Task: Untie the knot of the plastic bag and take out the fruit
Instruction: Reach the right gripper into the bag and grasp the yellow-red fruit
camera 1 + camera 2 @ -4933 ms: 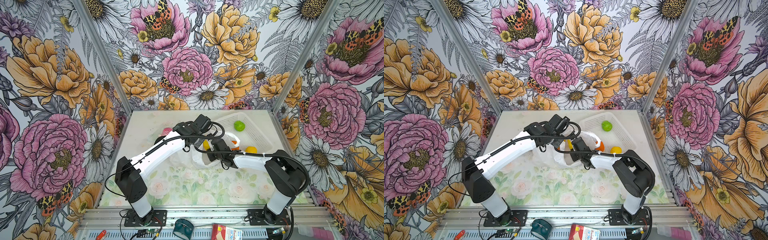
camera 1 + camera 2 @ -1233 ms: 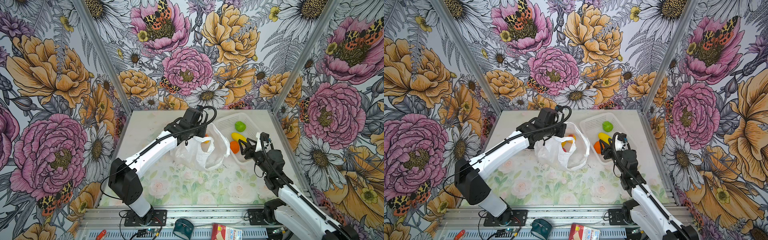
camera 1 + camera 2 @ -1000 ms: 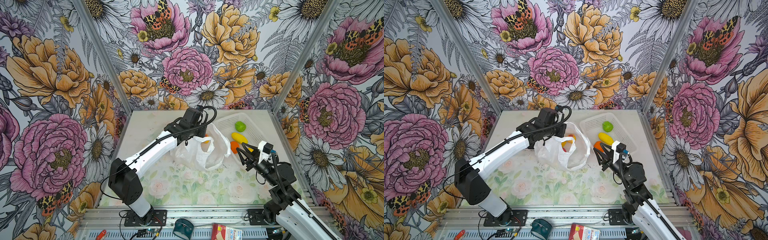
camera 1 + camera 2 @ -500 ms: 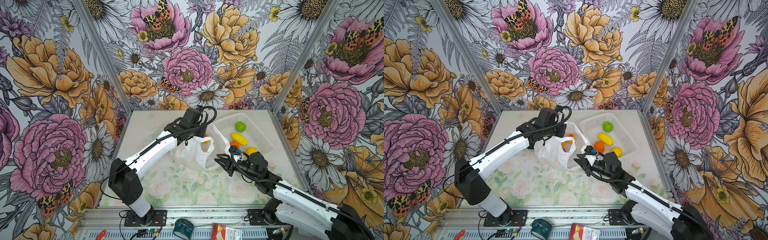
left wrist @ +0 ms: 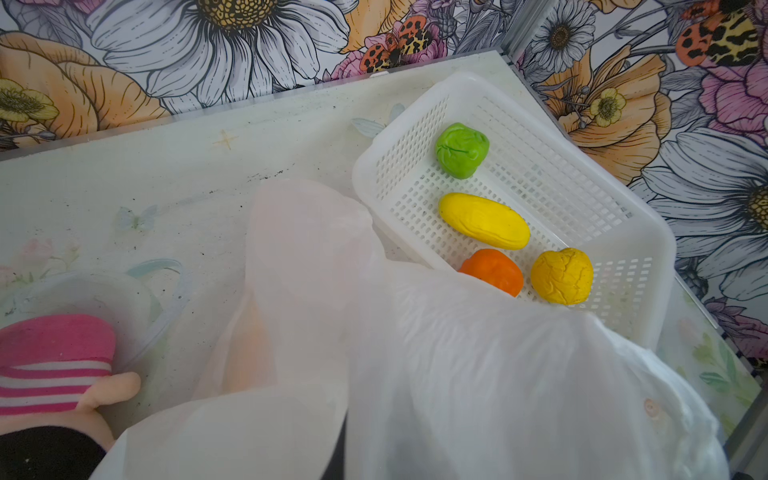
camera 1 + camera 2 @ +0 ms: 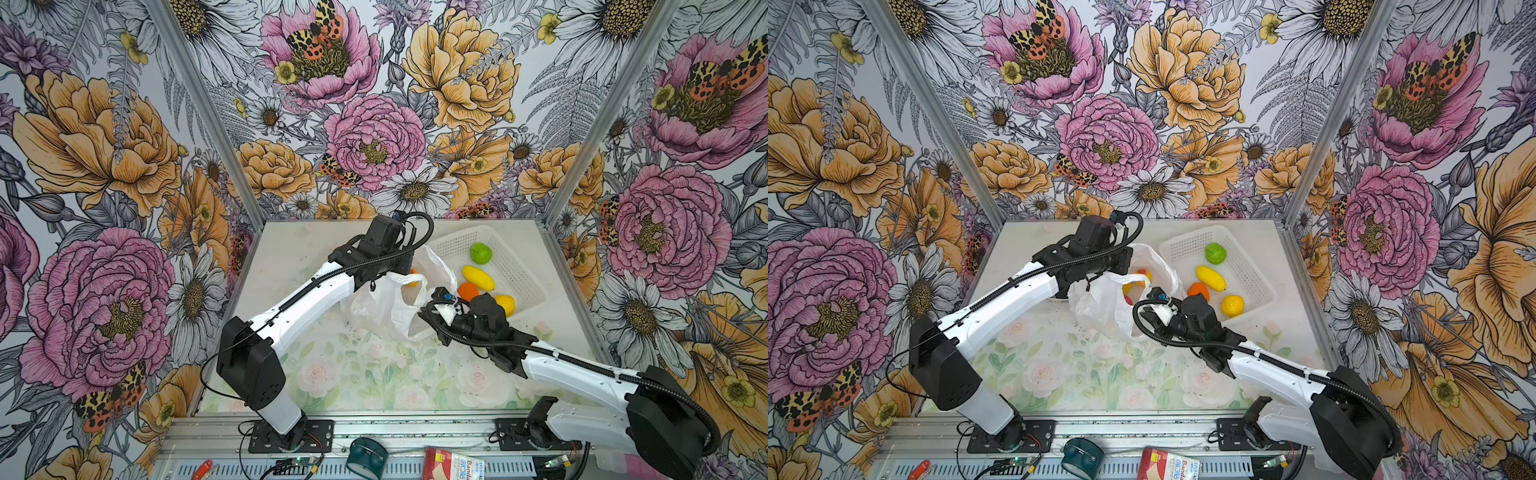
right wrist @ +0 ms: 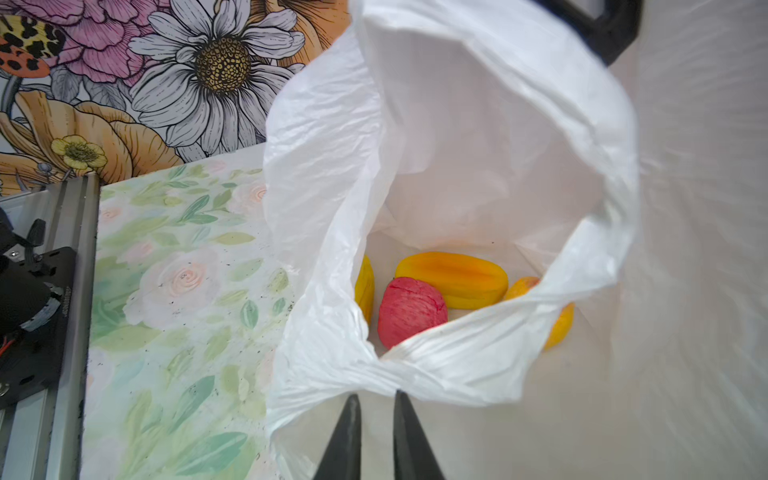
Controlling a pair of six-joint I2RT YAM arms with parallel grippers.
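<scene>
On the counter, the left tool, clamped on the plastic bag, still holds its far rim up, mouth open. A red fruit and yellow fruit lie inside. The right tool, a second ago over the basket, now closes at the bag's near rim, still empty, tips nearly together. A packet reads "Banda".

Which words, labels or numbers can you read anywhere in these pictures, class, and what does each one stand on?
"Banda": partial blue print on the red and white packet lying on the front rail below the table, cut off by the frame in both top views.
Smaller print on that packet: too small to read.
No readable text on the plastic bag, the white basket or the fruit.
</scene>
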